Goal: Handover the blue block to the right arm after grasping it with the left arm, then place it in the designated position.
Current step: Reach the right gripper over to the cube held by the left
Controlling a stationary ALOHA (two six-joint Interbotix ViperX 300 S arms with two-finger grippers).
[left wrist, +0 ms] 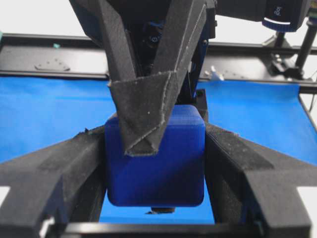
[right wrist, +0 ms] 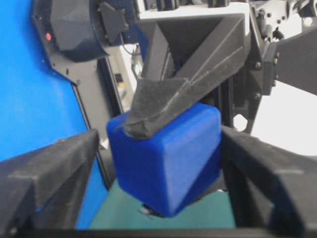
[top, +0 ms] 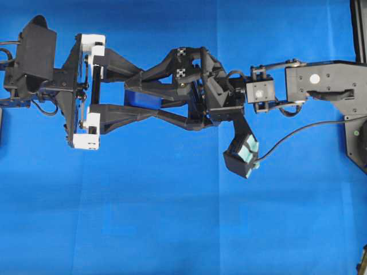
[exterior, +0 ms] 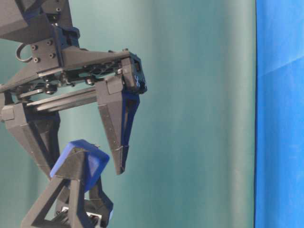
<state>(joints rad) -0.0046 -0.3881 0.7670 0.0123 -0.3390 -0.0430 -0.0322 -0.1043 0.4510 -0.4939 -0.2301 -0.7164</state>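
The blue block [top: 142, 98] [exterior: 85, 159] hangs in mid-air above the blue cloth. My left gripper [left wrist: 155, 161], the one with white finger-mount blocks, is shut on it, pressing both side faces of the blue block [left wrist: 163, 168]. From the opposite side the right arm [top: 321, 83] reaches in, turned a quarter round. Its right gripper [right wrist: 161, 166] straddles the blue block [right wrist: 168, 158], open. One finger [right wrist: 262, 178] is at the block's face; a narrow gap shows at the other finger [right wrist: 54, 173]. In the left wrist view a right fingertip [left wrist: 146, 114] overlaps the block's front.
The blue cloth [top: 172, 217] covers the table. The right wrist camera housing [top: 243, 154] hangs below the meeting point, trailing a cable [top: 304, 129]. Black frame parts [top: 358, 34] stand at the right edge. A teal backdrop [exterior: 199, 118] is behind the grippers.
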